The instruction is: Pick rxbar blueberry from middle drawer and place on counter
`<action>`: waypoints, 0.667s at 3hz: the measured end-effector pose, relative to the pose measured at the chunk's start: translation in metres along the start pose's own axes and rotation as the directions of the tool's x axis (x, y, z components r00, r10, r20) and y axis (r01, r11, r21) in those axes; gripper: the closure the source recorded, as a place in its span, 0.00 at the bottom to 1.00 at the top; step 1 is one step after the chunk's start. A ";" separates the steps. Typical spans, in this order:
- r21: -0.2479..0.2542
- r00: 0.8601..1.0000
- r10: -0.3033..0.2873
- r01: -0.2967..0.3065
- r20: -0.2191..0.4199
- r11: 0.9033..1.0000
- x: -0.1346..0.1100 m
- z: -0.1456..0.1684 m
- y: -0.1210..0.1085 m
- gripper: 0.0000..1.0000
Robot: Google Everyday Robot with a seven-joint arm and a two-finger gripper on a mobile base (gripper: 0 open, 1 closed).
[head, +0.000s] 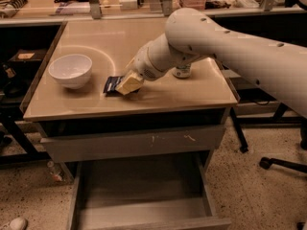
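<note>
Robot arm (230, 42) reaching over a desk (192, 95).
Its tool (128, 84) is clamped on a dark snack bar (111, 84) near a white bowl (71, 70).

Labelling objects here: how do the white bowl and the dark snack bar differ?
The bowl is white, round and deep; the rxbar blueberry is dark, flat and rectangular. The bowl is much larger than the bar. The bowl stands free; the claw is at one end of the bar. Both are at the counter's left half.

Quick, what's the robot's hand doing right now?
Gripper: closed on the small dark navy snack-bar wrapper, low over the glossy beige counter.
</note>
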State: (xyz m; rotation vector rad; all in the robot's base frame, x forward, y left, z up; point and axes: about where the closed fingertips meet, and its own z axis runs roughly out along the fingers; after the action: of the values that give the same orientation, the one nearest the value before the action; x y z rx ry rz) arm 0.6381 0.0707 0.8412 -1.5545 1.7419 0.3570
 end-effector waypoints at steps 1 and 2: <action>-0.029 1.000 0.005 -0.005 0.001 1.000 0.002 0.008 0.004 1.00; -0.030 1.000 0.005 -0.005 0.001 1.000 0.002 0.008 0.004 0.82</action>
State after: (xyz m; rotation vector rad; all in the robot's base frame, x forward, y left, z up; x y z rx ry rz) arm 0.6372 0.0755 0.8333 -1.5711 1.7469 0.3877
